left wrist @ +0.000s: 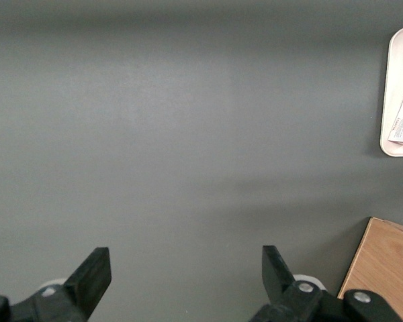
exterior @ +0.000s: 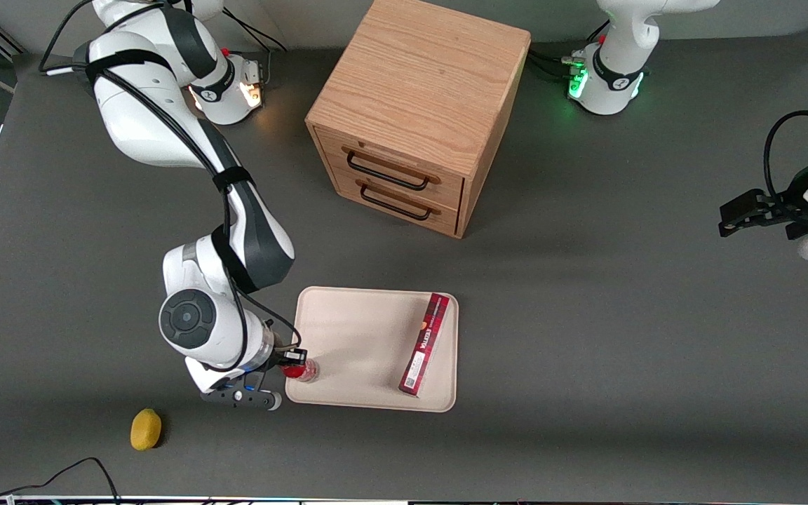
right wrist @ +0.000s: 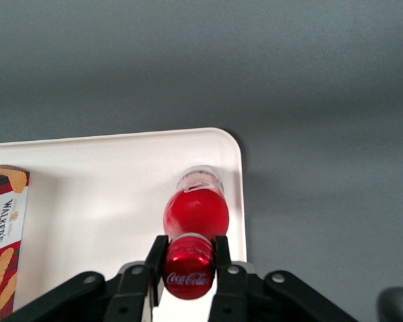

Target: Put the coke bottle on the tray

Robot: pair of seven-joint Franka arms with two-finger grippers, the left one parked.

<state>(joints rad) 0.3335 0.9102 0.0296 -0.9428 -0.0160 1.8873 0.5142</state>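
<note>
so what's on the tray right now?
On the tray: a red box, and the bottle at its edge, gripped at the cap by the hand. Whether its base touches down is hidden.

This is a robotics lab set up for manipulation trials. Two white arms are bolted by their bases straight onto a broad grey tabletop, with status lights glowing at the bases, one green and one amber, and black cables trailing off the edges. The objects are everyday props laid out as for a test rather than for use: a small wooden drawer cabinet with two black handles, a cream tray carrying a dark-red biscuit box, a yellow lemon. The working arm's tool grips a coke bottle by the cap over the tray's edge.
</note>
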